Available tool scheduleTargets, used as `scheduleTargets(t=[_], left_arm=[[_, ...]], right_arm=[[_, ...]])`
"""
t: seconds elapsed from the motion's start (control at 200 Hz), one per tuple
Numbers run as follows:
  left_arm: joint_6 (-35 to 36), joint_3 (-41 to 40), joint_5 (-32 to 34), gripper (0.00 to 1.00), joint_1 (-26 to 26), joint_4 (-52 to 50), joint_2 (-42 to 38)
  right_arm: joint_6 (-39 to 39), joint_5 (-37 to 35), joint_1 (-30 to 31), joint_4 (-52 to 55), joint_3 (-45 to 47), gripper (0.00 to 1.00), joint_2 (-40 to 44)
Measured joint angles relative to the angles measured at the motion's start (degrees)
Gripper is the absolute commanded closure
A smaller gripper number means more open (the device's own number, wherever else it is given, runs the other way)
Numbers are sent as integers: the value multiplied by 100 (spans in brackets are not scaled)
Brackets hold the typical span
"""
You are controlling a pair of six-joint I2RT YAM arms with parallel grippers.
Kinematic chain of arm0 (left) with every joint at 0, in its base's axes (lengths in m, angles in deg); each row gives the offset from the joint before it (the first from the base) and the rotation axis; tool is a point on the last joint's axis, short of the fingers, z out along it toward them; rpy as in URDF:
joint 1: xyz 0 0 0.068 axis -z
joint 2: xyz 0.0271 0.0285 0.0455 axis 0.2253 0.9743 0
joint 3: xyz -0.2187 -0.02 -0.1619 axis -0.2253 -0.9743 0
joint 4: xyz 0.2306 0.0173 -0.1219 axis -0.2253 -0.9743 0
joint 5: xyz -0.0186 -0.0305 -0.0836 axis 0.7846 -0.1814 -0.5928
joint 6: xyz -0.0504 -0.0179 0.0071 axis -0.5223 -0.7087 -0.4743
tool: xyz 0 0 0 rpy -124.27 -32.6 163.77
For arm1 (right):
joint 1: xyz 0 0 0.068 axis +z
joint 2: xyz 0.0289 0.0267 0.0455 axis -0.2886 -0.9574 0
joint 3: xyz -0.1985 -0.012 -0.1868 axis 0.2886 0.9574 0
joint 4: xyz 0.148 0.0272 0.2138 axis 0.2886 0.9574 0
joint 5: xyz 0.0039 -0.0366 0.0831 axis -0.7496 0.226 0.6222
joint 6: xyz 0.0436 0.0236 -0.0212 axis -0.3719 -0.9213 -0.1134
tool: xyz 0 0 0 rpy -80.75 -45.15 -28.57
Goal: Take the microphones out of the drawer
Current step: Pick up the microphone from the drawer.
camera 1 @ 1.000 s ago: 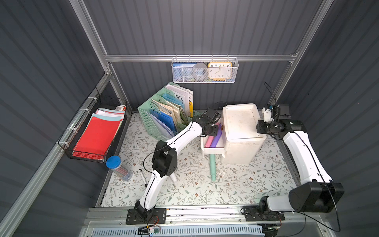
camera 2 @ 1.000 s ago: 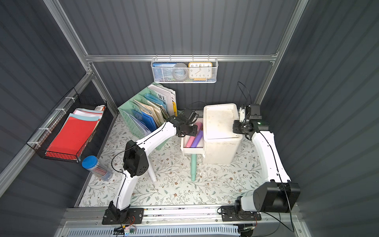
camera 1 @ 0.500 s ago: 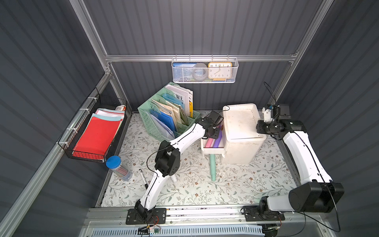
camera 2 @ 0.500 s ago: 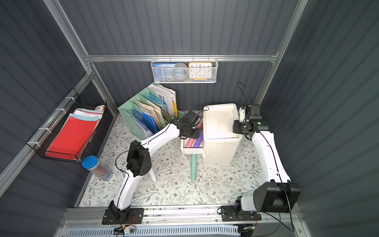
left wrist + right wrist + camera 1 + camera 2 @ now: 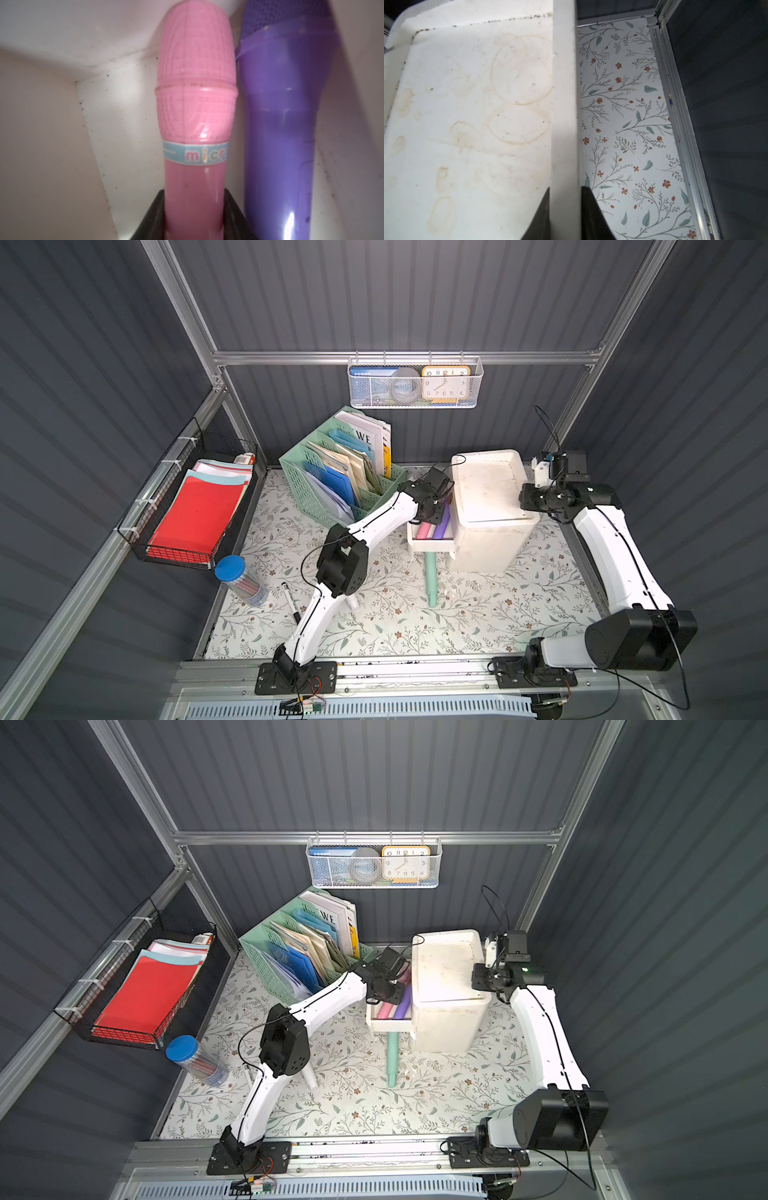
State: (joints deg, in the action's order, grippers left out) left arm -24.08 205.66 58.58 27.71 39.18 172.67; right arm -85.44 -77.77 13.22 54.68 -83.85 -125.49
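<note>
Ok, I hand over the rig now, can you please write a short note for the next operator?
Left gripper: in the open drawer, jaws closed around the pink microphone's handle, it seems.
Right gripper: shut on the drawer unit's top rim.
Purple microphone lies close beside the pink one in the drawer.
Done: drawer open, grasp made.
To do: lift the pink microphone out.

I'm working in a robotics lab cell dressed up as an office desk. Dark grey ribbed wall panels (image 5: 415,294) in a bare aluminium-profile frame (image 5: 399,357) box the scene in, and both white arms are bolted to a metal rail (image 5: 415,672) at the front. Just beside my left tool (image 5: 432,512) stands a mint-green plastic file rack (image 5: 301,487) of folders. High beyond it hangs a white mesh basket (image 5: 361,394) holding an orange-framed clock (image 5: 445,383). Under it lies a floral-print counter (image 5: 478,614).
</note>
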Motion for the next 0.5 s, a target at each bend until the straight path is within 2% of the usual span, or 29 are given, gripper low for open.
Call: scheduleTargets(t=[0.5], left_arm=[[-476,-402,-297,80,-11,428,-599]], right_arm=[[37,20,-4,0,0,100,0]])
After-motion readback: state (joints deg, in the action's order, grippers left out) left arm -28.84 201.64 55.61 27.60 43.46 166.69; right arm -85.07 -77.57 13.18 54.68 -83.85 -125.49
